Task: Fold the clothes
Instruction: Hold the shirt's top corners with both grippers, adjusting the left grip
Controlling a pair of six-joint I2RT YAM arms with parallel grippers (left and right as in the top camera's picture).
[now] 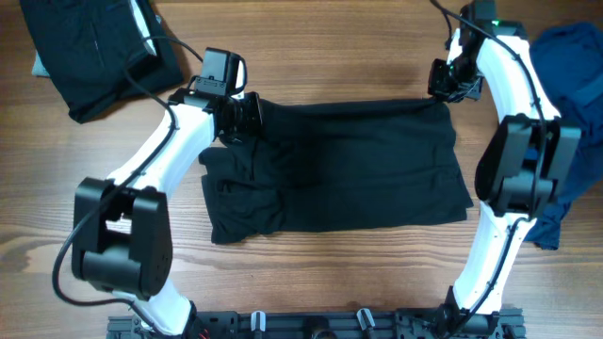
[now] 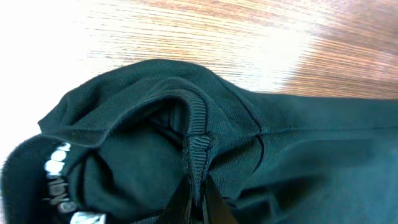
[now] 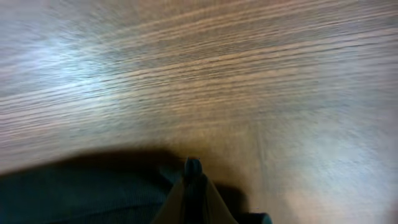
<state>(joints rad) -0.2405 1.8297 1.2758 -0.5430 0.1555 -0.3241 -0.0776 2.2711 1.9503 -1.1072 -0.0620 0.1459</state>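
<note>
A black garment (image 1: 349, 165) lies spread across the middle of the wooden table, its left part bunched and folded. My left gripper (image 1: 247, 118) is at its upper left corner, shut on a ribbed hem of the black garment (image 2: 198, 149). My right gripper (image 1: 450, 87) is at the upper right corner, shut on the edge of the same black garment (image 3: 192, 167), which shows dark at the lower left of the right wrist view.
A folded black garment (image 1: 89, 52) lies at the back left with a white item under it. A blue garment (image 1: 575, 104) lies heaped at the right edge. Bare wood (image 1: 330, 56) lies behind the spread garment.
</note>
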